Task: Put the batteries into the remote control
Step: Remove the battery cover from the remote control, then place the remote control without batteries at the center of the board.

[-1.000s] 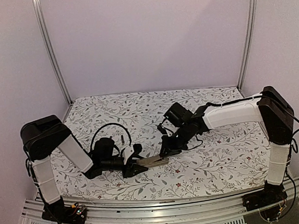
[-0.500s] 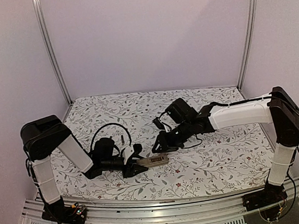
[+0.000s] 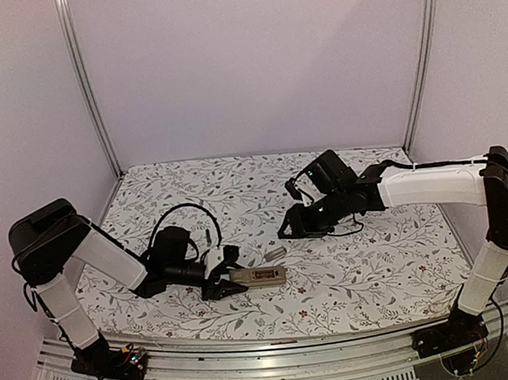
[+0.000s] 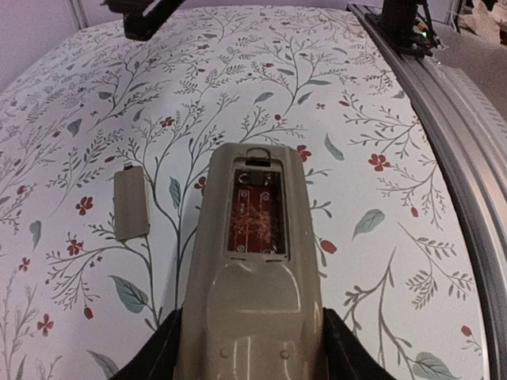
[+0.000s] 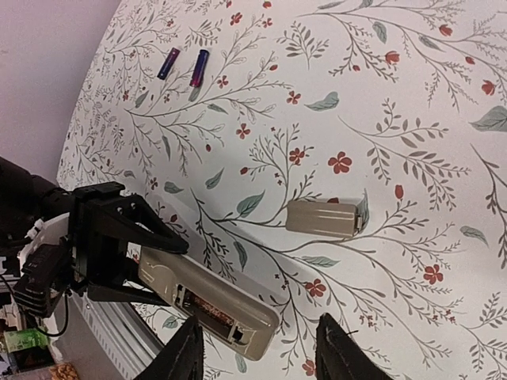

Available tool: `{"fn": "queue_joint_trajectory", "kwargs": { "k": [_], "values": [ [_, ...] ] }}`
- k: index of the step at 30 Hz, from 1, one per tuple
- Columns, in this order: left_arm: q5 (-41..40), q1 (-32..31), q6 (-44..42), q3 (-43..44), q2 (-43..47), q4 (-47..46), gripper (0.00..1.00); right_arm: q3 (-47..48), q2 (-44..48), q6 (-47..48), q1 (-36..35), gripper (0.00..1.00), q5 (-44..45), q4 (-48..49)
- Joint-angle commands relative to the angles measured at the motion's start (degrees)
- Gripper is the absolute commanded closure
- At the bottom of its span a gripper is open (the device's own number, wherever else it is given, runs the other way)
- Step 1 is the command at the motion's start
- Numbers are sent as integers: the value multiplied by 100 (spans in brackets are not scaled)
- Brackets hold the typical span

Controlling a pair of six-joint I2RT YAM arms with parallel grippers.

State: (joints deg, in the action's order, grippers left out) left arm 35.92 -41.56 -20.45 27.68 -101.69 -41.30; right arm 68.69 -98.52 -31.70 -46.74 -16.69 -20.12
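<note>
The left pincer (image 4: pixel 249 352) pinched the remote (image 4: pixel 249 301) by one end, back up, its recess (image 4: pixel 255 210) bare, near the front edge at mid-bench, long axis running left to right. The batteries (image 5: pixel 199 67) lay side by side and parallel toward the left edge, beyond the remote from the right pincer (image 5: pixel 261 352). That pincer hung spread over mid-bench, its arm stretched low from the right side. The left arm was nearer them, but occupied.

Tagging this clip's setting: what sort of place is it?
Probably a lab robot test booth, not a home: plain walls with metal frame posts, a floral-covered table, and two robot arms bolted to a metal rail at its edge.
</note>
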Motion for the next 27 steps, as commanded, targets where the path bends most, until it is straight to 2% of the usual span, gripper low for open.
{"fn": "queue_joint_trajectory", "kwargs": {
  "k": [1,4,6,12,13,14,15,16,24,26,27],
  "values": [
    [410,-38,-558,26,155,592,100,-228,356,408,33,48,136,207],
    [15,-186,-820,-220,-6,419,100,-442,561,768,33,41,140,336],
    [-54,-194,-811,-405,16,157,100,-575,695,888,32,40,213,349],
    [-217,-221,-493,-279,-108,299,100,-790,933,796,4,40,418,374],
    [-219,-221,-488,-277,-126,291,97,-806,938,786,-12,40,447,377],
    [-239,-220,-452,-268,-137,289,84,-811,940,781,-26,40,473,377],
    [-251,-205,-418,-267,-147,293,66,-821,940,780,-38,39,481,378],
    [-261,-204,-402,-256,-141,305,55,-823,936,780,-37,39,478,378],
    [-573,-304,-446,-296,55,442,43,-698,881,949,-37,37,480,374],
    [-650,-351,-441,-311,91,477,26,-680,887,995,-37,36,491,377],
    [-676,-372,-461,-326,104,463,23,-673,887,1007,-37,36,498,377]
  ]
}}
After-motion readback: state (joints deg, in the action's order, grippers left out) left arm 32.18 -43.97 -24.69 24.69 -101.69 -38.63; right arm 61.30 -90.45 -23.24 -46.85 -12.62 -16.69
